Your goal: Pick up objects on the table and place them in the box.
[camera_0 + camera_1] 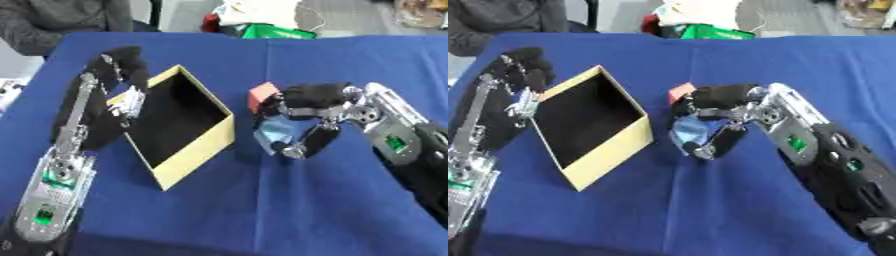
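Your open cardboard box (188, 165) sits on the blue tablecloth (289, 210), turned so one corner points toward you; its walls are tan and its inside is dark, with nothing to be made out within.

Just to the right of the box, your right hand (308, 107) comes in from the right side, and its fingers curl down and around a pale blue object (276, 131), soft-looking and crumpled like a pouch or cloth. That blue object lies under the palm, between the thumb and the fingers, close to the box's right wall but outside it. You cannot tell whether it touches the cloth.

A small orange-red block (262, 93) shows at the far side of the same hand, touching or just beside the fingers, also right of the box and outside it. Whether the hand grips it too cannot be told.

Your left hand (122, 65) is at the box's left wall, fingers bent over near the far-left rim; whether it actually touches the rim is unclear.
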Controlling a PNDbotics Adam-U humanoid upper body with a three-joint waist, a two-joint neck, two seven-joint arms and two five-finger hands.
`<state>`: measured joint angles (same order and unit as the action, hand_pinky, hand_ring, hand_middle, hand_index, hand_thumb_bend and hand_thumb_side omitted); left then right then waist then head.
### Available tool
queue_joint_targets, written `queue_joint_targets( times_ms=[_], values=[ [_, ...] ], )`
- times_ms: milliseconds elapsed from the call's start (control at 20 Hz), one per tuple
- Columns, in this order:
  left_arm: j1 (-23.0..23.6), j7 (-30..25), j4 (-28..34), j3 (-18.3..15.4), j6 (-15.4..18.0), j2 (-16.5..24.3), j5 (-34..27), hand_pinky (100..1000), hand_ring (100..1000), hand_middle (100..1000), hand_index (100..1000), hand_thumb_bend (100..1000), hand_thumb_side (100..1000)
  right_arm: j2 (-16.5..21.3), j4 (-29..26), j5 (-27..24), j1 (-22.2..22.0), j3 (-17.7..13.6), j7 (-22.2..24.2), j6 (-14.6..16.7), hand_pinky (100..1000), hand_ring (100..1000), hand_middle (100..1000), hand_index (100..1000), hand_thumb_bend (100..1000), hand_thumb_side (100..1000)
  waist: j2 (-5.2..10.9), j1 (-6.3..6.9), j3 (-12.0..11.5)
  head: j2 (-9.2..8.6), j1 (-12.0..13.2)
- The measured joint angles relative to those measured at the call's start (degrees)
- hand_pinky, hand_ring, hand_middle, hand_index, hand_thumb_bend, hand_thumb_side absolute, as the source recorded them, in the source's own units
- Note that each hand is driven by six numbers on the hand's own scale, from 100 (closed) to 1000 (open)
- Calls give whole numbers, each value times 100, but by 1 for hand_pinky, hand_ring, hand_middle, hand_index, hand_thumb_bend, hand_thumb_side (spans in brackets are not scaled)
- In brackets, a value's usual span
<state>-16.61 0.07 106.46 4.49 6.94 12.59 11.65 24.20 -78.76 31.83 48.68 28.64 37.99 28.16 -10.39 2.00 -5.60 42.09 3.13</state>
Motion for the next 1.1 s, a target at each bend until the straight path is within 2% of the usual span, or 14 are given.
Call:
queue_joint_targets(
  times_ms=[150,300,600,850,1100],
  values=[
    [0,58,31,-46,-3,0,5,667,647,616,809,194,538,127,-168,-144,131,-166,-17,-125,817,812,512,723,100,177,33,-28,-81,0,-7],
    [-2,68,33,-48,-5,0,5,667,647,616,809,195,539,187,-178,-216,290,-339,-108,-241,816,810,511,724,100,146,44,-67,-214,-8,-38],
    [-156,-3,54,24,19,-45,-9,667,647,616,808,200,531,175,119,-158,597,-613,-371,-368,814,809,513,727,100,138,46,-114,-569,-91,-226],
    [-295,-90,104,99,41,-156,-62,668,647,617,808,204,526,-25,523,12,793,-715,-593,-345,814,811,519,735,100,146,14,-125,-927,-163,-482],
    [-410,-156,141,146,55,-222,-128,668,647,616,808,205,525,-306,874,186,876,-698,-643,-243,814,817,538,749,100,166,-50,-89,-1076,-192,-709]
  ],
)
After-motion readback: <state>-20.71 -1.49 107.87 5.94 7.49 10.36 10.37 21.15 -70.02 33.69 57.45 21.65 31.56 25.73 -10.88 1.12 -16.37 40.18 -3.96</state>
